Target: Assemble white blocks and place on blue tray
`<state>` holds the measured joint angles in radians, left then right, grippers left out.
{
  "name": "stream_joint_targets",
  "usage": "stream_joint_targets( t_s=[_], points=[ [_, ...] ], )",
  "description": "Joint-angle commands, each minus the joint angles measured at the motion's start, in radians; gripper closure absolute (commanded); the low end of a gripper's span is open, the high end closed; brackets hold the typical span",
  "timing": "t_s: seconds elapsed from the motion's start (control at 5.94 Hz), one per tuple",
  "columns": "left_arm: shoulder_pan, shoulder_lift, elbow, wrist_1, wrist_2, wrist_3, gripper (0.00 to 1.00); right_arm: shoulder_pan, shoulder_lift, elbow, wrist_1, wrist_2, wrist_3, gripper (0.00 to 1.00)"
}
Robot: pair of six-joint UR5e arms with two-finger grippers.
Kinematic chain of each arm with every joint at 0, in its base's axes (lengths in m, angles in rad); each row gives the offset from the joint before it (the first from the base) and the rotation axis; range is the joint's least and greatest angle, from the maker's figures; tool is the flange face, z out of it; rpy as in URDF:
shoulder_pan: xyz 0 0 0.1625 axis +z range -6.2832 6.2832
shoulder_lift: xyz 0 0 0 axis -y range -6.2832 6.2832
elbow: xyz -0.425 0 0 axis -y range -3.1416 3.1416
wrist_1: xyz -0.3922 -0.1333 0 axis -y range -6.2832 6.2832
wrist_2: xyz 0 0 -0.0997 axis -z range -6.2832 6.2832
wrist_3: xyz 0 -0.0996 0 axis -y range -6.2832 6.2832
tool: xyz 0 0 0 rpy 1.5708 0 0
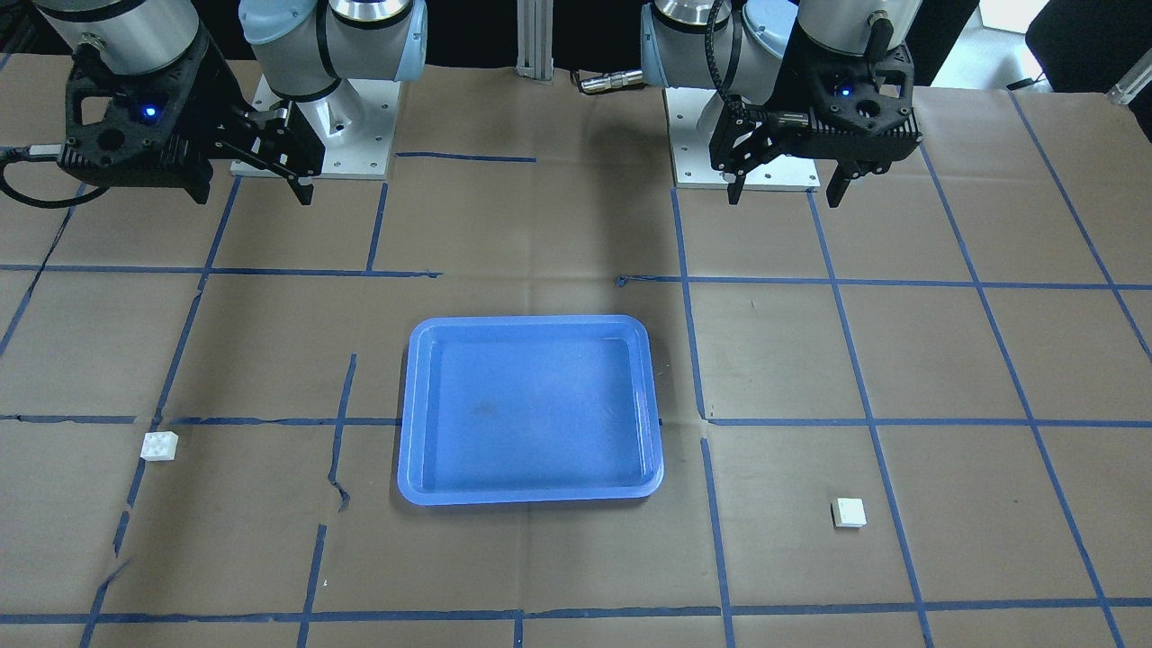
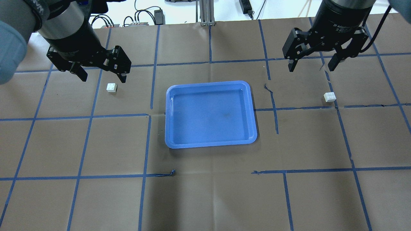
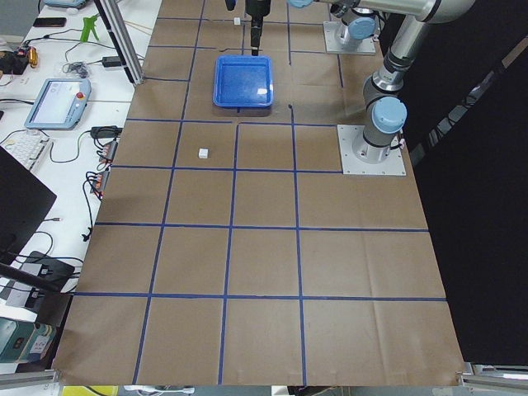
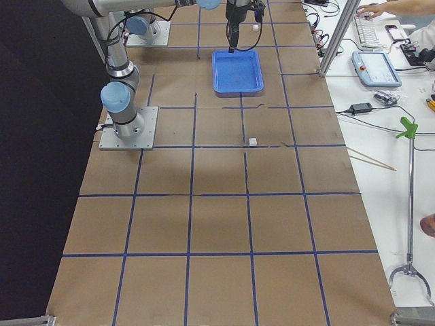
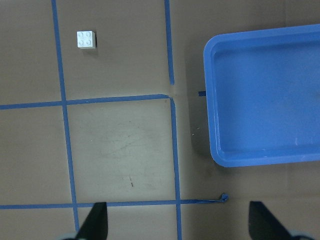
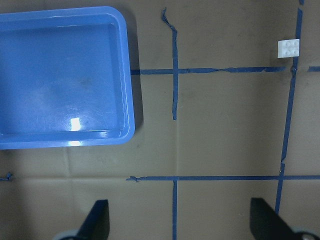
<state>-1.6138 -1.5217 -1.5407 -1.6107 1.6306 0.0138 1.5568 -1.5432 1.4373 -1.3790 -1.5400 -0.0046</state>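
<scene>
The blue tray [image 2: 210, 114] lies empty at the table's middle. One white block [image 2: 111, 87] sits on the paper to its left, studs up, well in front of my left gripper [image 2: 103, 77], which hangs open and empty above the table. In the left wrist view the block [image 5: 86, 39] is at top left and the tray [image 5: 212, 100] at right. The other white block [image 2: 329, 96] lies right of the tray, near my right gripper [image 2: 310, 68], also open and empty. In the right wrist view that block [image 6: 289, 47] is at top right and the tray [image 6: 129, 75] at left.
Brown paper with a grid of blue tape lines covers the table [image 2: 205, 192]. The two arm bases [image 1: 315, 135] stand at the robot's side. In the front view the left gripper [image 1: 785, 193] is on the right and the right gripper [image 1: 301, 184] on the left.
</scene>
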Motion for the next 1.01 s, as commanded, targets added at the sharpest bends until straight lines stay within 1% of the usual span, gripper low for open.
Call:
stream_joint_targets(
  t_s=[0.0, 0.17, 0.51, 0.67, 0.84],
  points=[
    [0.000, 0.000, -0.001, 0.000, 0.000, 0.000, 0.01, 0.000, -0.002, 0.000, 0.000, 0.001, 0.000, 0.00],
    [0.011, 0.000, -0.002, 0.000, 0.003, 0.005, 0.01, -0.001, 0.000, 0.000, 0.000, 0.001, 0.000, 0.00],
    [0.165, -0.050, -0.009, 0.011, -0.003, 0.014, 0.01, -0.001, -0.002, 0.000, 0.000, 0.001, 0.000, 0.00],
    [0.254, -0.136, -0.018, 0.029, 0.000, 0.023, 0.01, -0.001, 0.000, 0.000, 0.000, 0.001, 0.000, 0.00],
    [0.277, -0.273, -0.019, 0.207, -0.006, 0.058, 0.01, -0.001, 0.000, 0.000, 0.000, 0.001, 0.000, 0.00]
  ],
)
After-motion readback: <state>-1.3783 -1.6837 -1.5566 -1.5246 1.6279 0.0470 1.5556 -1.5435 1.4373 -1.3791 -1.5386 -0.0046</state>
